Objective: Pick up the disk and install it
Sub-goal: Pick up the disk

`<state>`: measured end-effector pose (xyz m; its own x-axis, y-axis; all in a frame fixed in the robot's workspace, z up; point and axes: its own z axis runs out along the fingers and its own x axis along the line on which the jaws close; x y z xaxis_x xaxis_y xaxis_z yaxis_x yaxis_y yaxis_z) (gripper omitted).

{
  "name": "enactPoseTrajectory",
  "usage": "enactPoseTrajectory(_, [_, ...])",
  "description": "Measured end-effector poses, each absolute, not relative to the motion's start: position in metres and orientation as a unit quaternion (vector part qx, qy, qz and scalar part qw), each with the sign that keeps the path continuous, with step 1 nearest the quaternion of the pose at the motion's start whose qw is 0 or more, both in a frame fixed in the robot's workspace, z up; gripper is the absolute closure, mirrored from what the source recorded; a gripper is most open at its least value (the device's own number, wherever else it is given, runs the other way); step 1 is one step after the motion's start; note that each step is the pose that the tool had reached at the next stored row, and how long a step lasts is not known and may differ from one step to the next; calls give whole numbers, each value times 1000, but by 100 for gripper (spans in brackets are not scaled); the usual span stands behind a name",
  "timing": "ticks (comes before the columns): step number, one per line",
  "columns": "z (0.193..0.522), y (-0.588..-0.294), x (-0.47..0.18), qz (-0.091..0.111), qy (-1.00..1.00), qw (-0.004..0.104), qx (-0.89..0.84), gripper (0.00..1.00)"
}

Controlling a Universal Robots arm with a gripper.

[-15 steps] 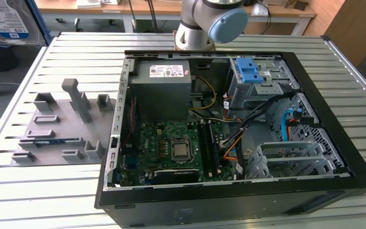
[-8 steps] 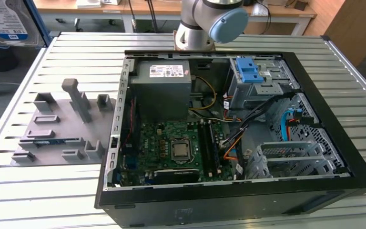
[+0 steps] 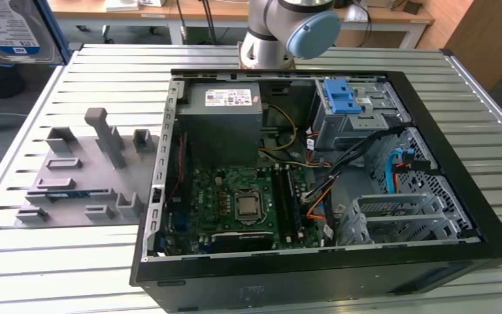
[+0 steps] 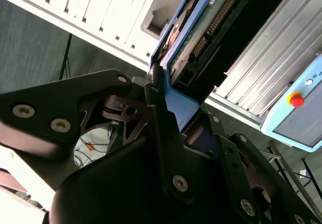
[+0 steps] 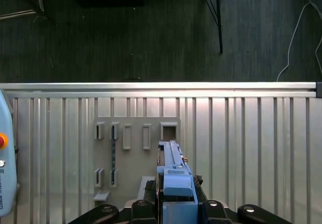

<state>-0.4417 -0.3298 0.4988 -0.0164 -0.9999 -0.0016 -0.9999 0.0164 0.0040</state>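
Note:
The disk, silver with a white-and-blue label and a blue carrier, hangs high at the exterior view's far left, off the table's corner. In the second wrist view my gripper is shut on the carrier's blue edge, and the disk shows its green circuit board side. The first wrist view has the disk edge-on between my black fingers, above the grey fixture block.
An open computer case lies on the slatted metal table, with a metal drive cage and blue latch at its far right. The grey fixture block sits left of the case. A pendant with a red button is nearby.

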Motion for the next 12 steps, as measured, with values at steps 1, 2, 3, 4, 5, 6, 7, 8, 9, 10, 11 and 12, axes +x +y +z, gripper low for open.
enactPoseTrajectory(1, [499, -330, -441, -2, -713, 1, 701, 64])
enactPoseTrajectory(2, [499, -330, -441, -2, -713, 1, 701, 64])
enactPoseTrajectory(3, [499, -330, -440, -2, -713, 1, 701, 64])
enactPoseTrajectory(4, [499, -330, -439, -2, -713, 1, 701, 64])
enactPoseTrajectory(5, [499, -330, -439, -2, -713, 1, 701, 64])
enactPoseTrajectory(6, [499, -330, -438, -2, -713, 1, 701, 64])
enactPoseTrajectory(7, [499, -330, -437, -2, -713, 1, 701, 64])
enactPoseTrajectory(8, [499, -330, -436, -2, -713, 1, 701, 64])
enactPoseTrajectory(9, [499, -330, -436, -2, -713, 1, 701, 64])
enactPoseTrajectory(10, [499, -330, -435, -2, -713, 1, 701, 64])
enactPoseTrajectory(11, [499, -330, -435, -2, -713, 1, 701, 64])
enactPoseTrajectory(12, [499, -330, -435, -2, -713, 1, 701, 64])
